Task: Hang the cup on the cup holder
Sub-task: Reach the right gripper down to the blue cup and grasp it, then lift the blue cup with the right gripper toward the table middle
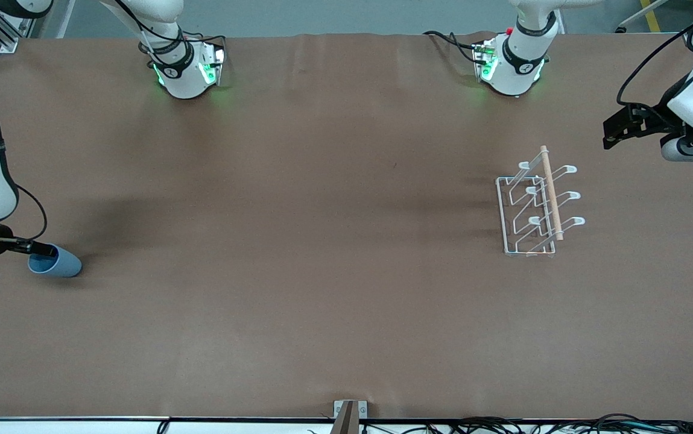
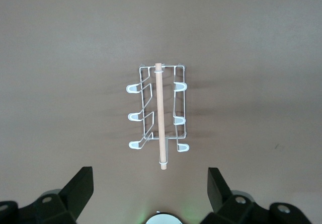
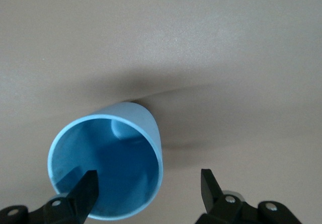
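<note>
The right hand (image 1: 35,247) sat low at the right arm's end of the bench (image 1: 322,301), its fingers apart with one finger (image 3: 83,191) inside the mouth of the cup (image 1: 56,262) and the other outside the wall, so the rim's edge stood between them; they had not visibly closed on it, and the pose read as the set-up for a pinch on the wall. The cup stood upright on the brown cloth, its open mouth turned toward that hand, and the right wrist view looked straight into it: the inside was bare, nothing in it. Standing upright as it was, a wall pinch was probably the only easy hold. Well apart, toward the left arm's end of the bench, the cup holder (image 1: 533,208) stood upright with its wooden rod (image 1: 551,193) running along the top, and every peg on it was free. The left hand (image 1: 614,129) hung in the air near the holder, fingers spread wide and holding nothing; that arm waited, its wrist camera looking down on the rack.
</note>
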Controlling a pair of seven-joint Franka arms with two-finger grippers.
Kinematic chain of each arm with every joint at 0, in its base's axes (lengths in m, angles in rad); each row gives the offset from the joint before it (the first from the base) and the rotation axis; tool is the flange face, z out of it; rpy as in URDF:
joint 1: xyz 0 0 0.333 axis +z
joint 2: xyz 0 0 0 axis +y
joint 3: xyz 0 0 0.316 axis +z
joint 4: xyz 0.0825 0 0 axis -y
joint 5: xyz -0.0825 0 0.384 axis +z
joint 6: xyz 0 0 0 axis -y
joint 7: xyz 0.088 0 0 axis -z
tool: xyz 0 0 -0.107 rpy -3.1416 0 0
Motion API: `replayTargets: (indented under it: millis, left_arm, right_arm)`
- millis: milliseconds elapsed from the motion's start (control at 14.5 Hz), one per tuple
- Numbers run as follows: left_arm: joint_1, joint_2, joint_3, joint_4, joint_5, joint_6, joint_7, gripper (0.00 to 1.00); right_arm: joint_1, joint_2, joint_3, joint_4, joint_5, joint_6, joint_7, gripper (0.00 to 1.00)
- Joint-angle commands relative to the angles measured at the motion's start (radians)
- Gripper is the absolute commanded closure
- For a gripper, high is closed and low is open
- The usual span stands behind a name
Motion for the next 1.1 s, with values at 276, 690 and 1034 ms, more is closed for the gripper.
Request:
replayTargets:
  millis: [276, 690, 1034]
  left_arm:
    - [-0.006, 0.015, -0.003, 0.024, -0.003, -0.015, 0.005, 0.00]
    - [-0.011, 0.017, -0.006, 0.026, -0.004, -0.015, 0.005, 0.00]
    - [-0.003, 0.026, -0.006, 0.026, -0.004, -0.015, 0.005, 0.00]
  right_arm:
    - [-0.015, 0.040, 0.013, 0.007, -0.031, 0.070, -0.039, 0.87]
    - [-0.009, 0.019, 0.015, -0.005, -0.025, -0.025, -0.027, 1.00]
    - [0.046, -0.199, 0.030, -0.042, 0.010, -0.235, -0.025, 1.00]
